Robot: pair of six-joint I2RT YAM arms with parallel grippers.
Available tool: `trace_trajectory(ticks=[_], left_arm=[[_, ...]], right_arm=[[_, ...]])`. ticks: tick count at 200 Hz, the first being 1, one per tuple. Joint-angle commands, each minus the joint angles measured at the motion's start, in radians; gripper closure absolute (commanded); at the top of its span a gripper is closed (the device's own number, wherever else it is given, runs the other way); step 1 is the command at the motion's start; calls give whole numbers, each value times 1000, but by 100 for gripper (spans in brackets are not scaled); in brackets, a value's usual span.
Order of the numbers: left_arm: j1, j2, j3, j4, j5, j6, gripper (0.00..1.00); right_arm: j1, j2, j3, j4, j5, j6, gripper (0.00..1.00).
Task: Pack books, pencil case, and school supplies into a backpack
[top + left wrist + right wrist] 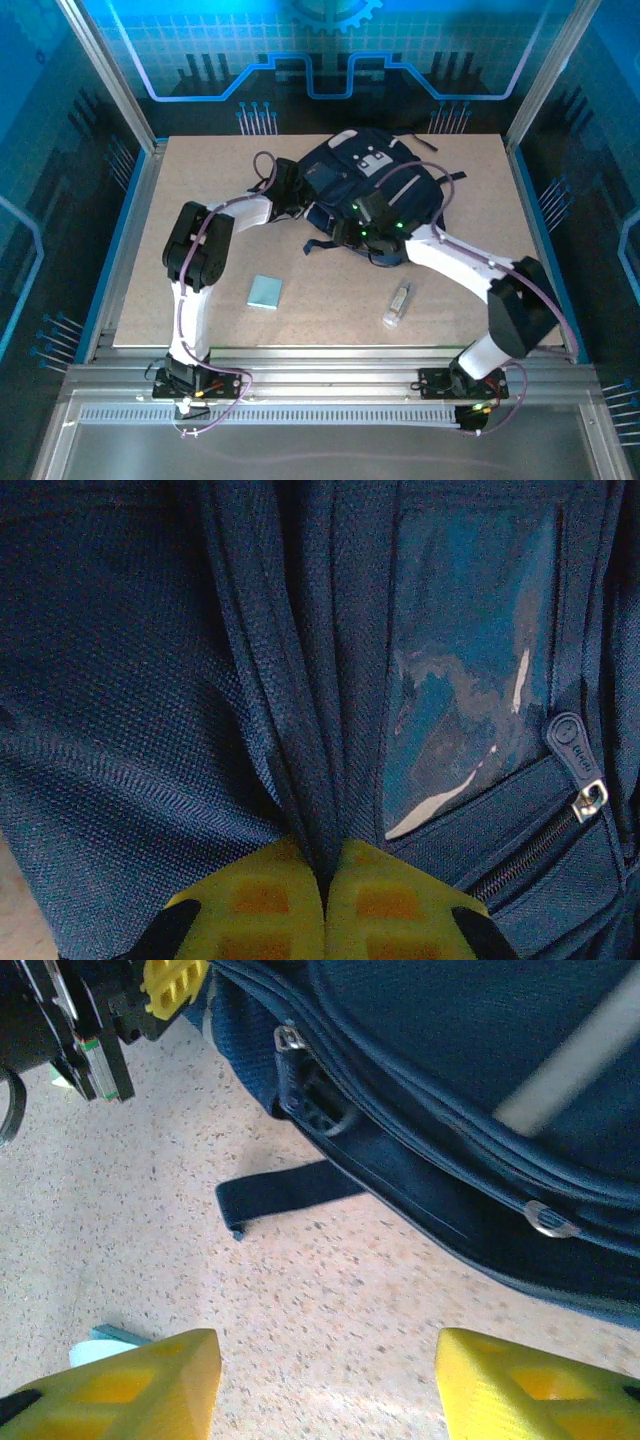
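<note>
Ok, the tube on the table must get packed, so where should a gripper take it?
Across its middle, from straight above. The tube lies flat on the table, long and narrow, with bare board on both long sides, so fingers should fit down either side.

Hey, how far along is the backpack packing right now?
Done: hard to say, since the inside of the backpack is hidden. In hand: the left gripper is shut on a fold of the backpack's fabric, and the right gripper is open over the table beside its lower edge. Left: the teal pad and the clear tube lie loose on the table, not yet packed.
</note>
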Motion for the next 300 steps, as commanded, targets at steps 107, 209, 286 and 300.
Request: trace_trajectory(ticks=[107, 209, 286, 300], left_arm=[[-98, -267, -207, 135, -34, -87, 100], [-76, -299, -228, 133, -131, -50, 100], [19, -140, -61, 109, -140, 12, 100], [36, -120, -32, 100, -140, 26, 100]], right_arm=[[37, 368, 313, -178, 265, 90, 63], [26, 325, 270, -187, 235, 27, 100], [-39, 100, 41, -206, 31, -182, 100], [-63, 62, 10, -234, 36, -222, 100]])
